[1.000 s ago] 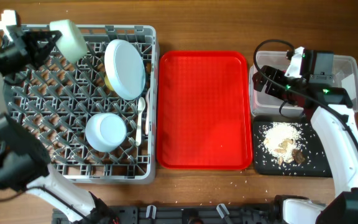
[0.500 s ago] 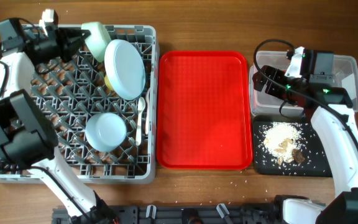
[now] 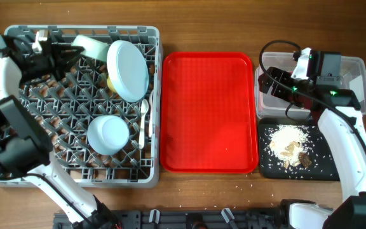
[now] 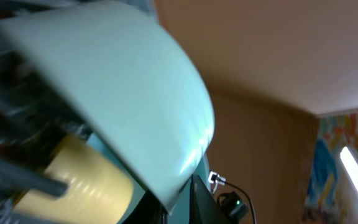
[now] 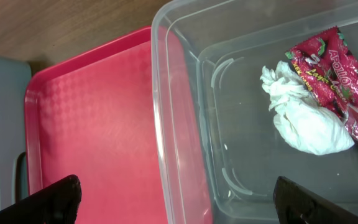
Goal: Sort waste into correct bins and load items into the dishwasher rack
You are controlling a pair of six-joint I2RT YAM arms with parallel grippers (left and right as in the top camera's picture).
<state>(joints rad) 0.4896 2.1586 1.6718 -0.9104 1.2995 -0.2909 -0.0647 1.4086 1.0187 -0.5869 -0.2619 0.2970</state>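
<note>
Lower now than a moment ago, the pale green bowl point(image 3: 89, 46) sits tipped at the back of the rack point(image 3: 75, 177), just beside the blue plate point(image 3: 128, 69). The left gripper point(image 3: 65, 52) is opening to let go of its rim. It is light, hard and slippery, so the rim is the place to hold. The pegs point(image 3: 62, 114), the plate and the yellow cup point(image 4: 73, 180) crowd it. The right gripper point(image 5: 185, 202) hangs wide open over the clear tub point(image 5: 160, 93).

I'm looking at a wooden table point(image 3: 208, 191): grey rack point(image 3: 81, 30) under my left gripper point(image 3: 68, 51), red tray point(image 3: 208, 114) between both grippers, clear tub point(image 3: 356, 70) under my right gripper point(image 3: 278, 83), black tray point(image 3: 326, 168) just beside it.
</note>
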